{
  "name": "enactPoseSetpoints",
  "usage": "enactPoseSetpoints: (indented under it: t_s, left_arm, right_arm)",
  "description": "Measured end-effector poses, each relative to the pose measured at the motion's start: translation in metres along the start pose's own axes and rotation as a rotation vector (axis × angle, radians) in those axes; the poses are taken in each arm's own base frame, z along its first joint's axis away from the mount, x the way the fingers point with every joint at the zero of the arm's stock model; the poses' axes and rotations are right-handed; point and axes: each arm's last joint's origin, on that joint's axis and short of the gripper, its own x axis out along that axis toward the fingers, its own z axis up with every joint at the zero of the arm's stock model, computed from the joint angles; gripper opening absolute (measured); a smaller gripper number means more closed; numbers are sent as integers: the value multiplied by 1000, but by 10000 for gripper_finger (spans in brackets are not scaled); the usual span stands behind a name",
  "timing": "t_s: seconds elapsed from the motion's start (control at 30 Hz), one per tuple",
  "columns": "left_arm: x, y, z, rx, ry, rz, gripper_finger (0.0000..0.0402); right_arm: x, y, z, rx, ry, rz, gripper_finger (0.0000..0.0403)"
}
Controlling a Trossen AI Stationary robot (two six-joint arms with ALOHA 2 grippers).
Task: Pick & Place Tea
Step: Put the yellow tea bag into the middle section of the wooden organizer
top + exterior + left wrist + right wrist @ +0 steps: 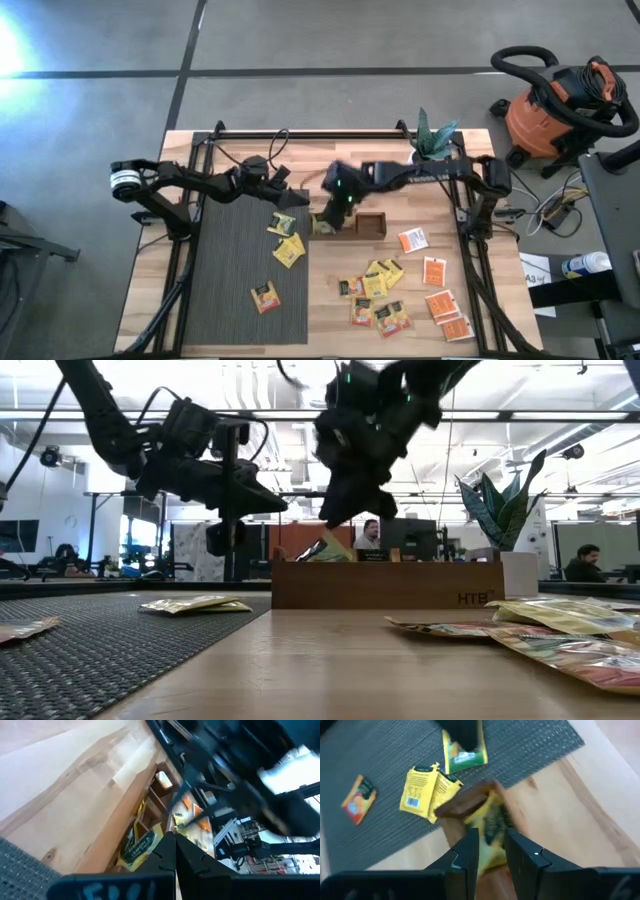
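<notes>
A brown wooden tray [372, 224] stands in the middle of the table. A yellow tea sachet [325, 550] leans in its left compartment, and its top sticks out above the wall. My right gripper [335, 208] hovers just above that sachet [492, 822], pointing steeply down, open and apart from it. My left gripper [296, 198] hangs shut over the right edge of the dark mat, left of the tray, with nothing between its fingers [173, 845]. A yellow and green sachet [465, 755] lies on the mat below it.
A dark ribbed mat [240, 280] covers the table's left part, with yellow sachets [288, 248] and an orange one [265, 298] on it. Several tea sachets [375, 290] lie on the wood near the tray, orange and white ones [440, 300] further right. A potted plant [432, 140] stands at the back.
</notes>
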Motion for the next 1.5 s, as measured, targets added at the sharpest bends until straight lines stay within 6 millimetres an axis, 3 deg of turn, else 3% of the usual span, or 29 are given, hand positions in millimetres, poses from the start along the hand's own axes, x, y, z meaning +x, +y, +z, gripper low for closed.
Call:
enactPoseSetpoints:
  t_s: [0.13, 0.23, 0.5, 0.77, 1.0, 1.2, 1.5]
  left_arm:
    - [-12, 1, -9, -6, -33, 35, 1]
    - [-20, 5, -17, -22, -59, 75, 1]
    - [-35, 15, -35, -78, -98, 156, 1]
    - [-37, 17, -37, -85, -107, 168, 1]
    - [-38, 16, -37, -83, -113, 170, 1]
    - [-38, 16, -37, -65, -119, 177, 1]
    - [-38, 17, -37, -55, -124, 184, 1]
  right_arm:
    - [-1, -38, 10, 85, 76, 85, 91]
    - [-2, -51, 14, 109, 91, 145, 91]
    - [-2, -37, 32, 37, 89, 250, 107]
    - [30, -33, 41, -13, 287, 199, 151]
    - [34, -23, 52, -88, 349, 200, 163]
    - [38, -24, 51, -81, 373, 194, 137]
    - [41, -22, 49, -114, 371, 202, 43]
